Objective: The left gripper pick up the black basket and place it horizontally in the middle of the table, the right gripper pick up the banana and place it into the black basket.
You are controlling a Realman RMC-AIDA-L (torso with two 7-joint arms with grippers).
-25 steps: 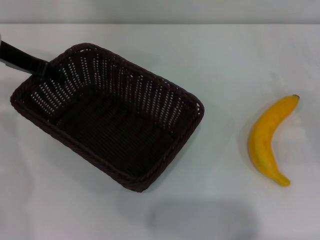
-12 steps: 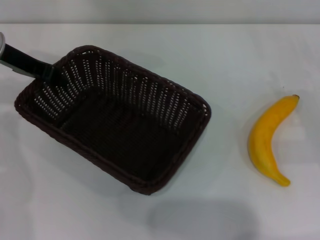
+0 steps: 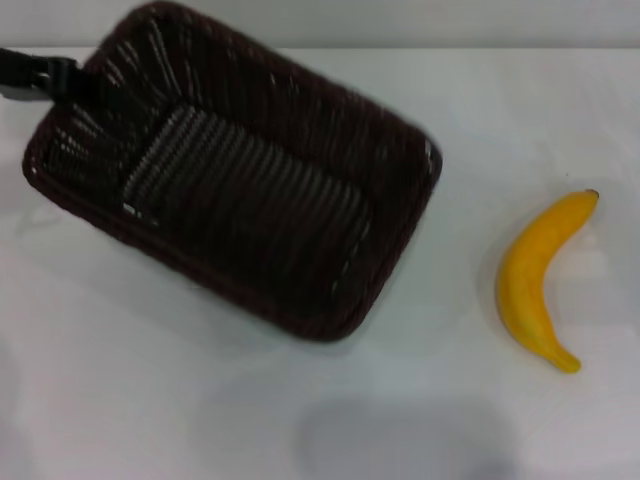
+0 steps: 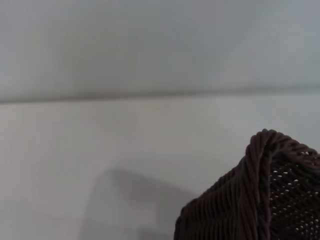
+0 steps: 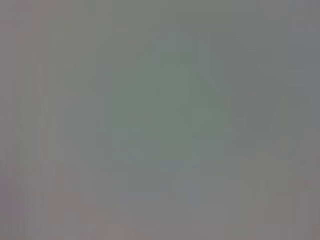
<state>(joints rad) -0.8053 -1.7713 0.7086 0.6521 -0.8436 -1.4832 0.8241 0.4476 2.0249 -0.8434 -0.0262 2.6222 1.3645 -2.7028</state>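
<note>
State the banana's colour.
Yellow-orange banana with a dark tip; head view shows it best.

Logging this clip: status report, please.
Left gripper at the basket's far-left corner, basket tilted. Banana untouched on the table, apart from basket. Right gripper not in view. Nothing between basket and banana.

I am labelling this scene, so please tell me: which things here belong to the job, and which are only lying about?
Part of the job:
basket, gripped at its far left corner
left gripper, at that corner
banana, on the table to the right of the basket
table

Lying about:
nothing else shows
</note>
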